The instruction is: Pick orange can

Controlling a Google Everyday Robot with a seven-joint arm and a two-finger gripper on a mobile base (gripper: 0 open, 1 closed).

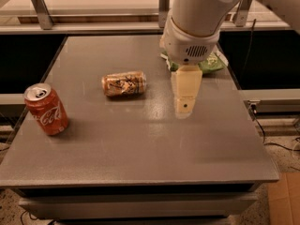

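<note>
The orange can (124, 84) lies on its side in the middle of the grey table (140, 144), its silver ends pointing left and right. My gripper (185, 108) hangs from the white arm above the table, to the right of the can and apart from it. It holds nothing that shows.
A red Coca-Cola can (46, 109) stands upright near the table's left edge. A green bag (210, 63) lies at the back right, partly hidden behind the arm. Metal shelf posts (40, 6) stand behind the table.
</note>
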